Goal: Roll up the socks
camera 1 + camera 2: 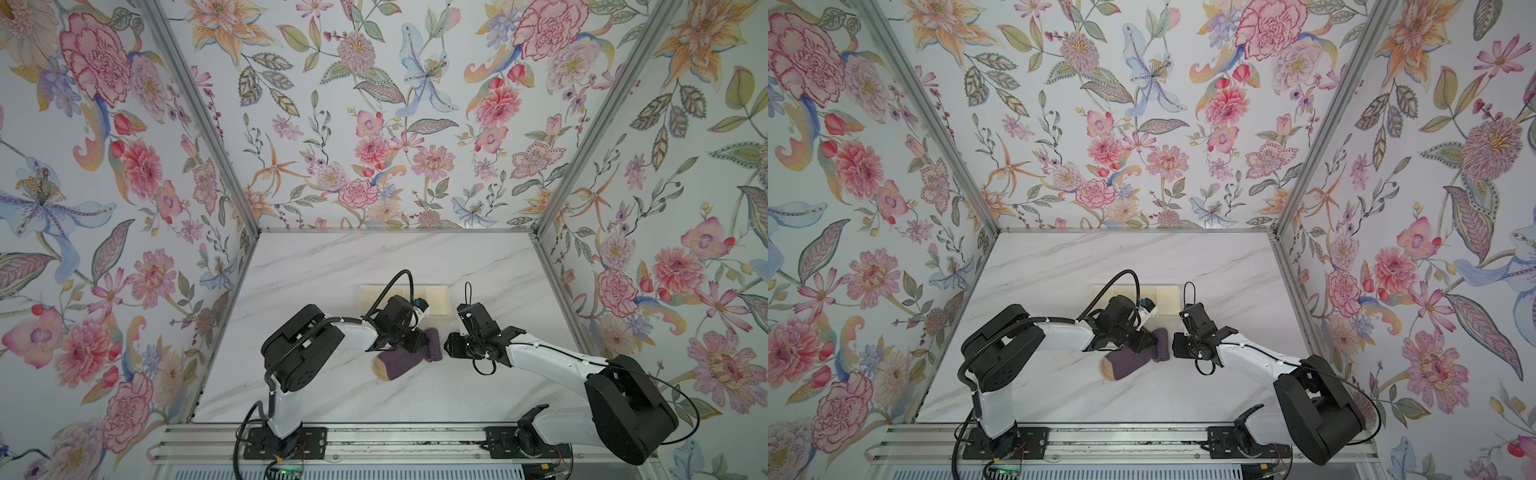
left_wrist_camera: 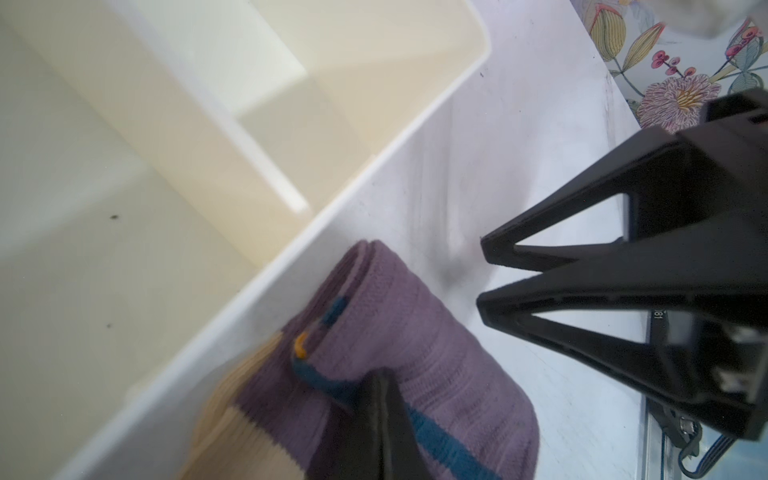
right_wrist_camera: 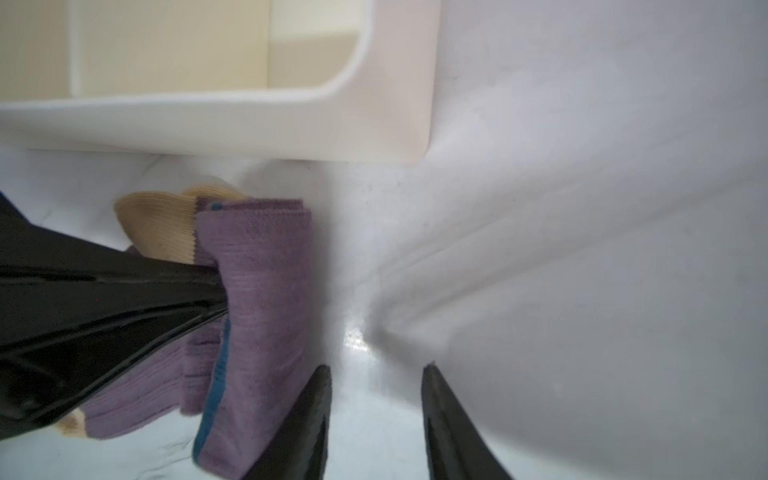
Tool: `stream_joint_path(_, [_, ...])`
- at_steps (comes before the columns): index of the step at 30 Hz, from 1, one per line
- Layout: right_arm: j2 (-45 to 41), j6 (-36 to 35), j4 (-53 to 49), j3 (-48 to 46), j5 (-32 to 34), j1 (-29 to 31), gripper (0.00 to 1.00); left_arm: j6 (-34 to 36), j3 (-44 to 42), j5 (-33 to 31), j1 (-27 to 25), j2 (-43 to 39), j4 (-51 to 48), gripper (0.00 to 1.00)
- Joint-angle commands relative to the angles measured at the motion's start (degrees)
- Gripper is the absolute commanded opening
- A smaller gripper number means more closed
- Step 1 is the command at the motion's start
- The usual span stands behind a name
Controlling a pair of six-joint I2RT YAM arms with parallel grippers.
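Note:
The socks (image 1: 400, 360) (image 1: 1128, 364) are dark purple with a tan toe. They lie mid-table, toe toward the front left. Their cuff end (image 1: 433, 341) is folded up and back over the leg. My left gripper (image 1: 424, 343) (image 2: 384, 376) is shut, its tips tucked into that fold by the blue stripe and pinching the fabric (image 3: 266, 291). My right gripper (image 1: 446, 345) (image 3: 376, 370) stands open just right of the fold, low over the table. One of its fingers is beside the cuff and nothing is between its jaws. It also shows in the left wrist view as the right gripper (image 2: 482, 270).
A cream divided tray (image 1: 441, 300) (image 1: 1170, 296) (image 2: 374, 166) (image 3: 374, 124) sits right behind the socks, its near wall close to the folded cuff. Floral walls enclose the marble table (image 1: 332, 266) on three sides. Both arms' bases stand on the front rail.

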Motion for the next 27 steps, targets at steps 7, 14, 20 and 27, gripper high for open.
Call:
stream_joint_path(7, [3.42, -1.65, 3.2, 0.71, -0.53, 0.56, 0.38, 0.93, 0.38, -1.71, -0.93, 1.89, -4.82, 0.0])
stream_joint_path(14, [6.02, -2.12, 4.4, 2.01, -1.67, 2.02, 0.38, 1.38, 0.74, -2.3, -1.01, 1.23, -6.3, 0.0])
stream_joint_path(20, [6.33, -2.05, 4.51, 2.43, -1.73, 2.84, 0.38, 2.09, 1.0, -2.94, -1.09, 0.69, -7.88, 0.0])
stream_joint_path(27, [4.67, -1.5, 6.48, 1.71, -2.82, 3.1, 0.38, 2.32, 1.62, -3.12, -1.14, -0.1, -8.79, 0.0])
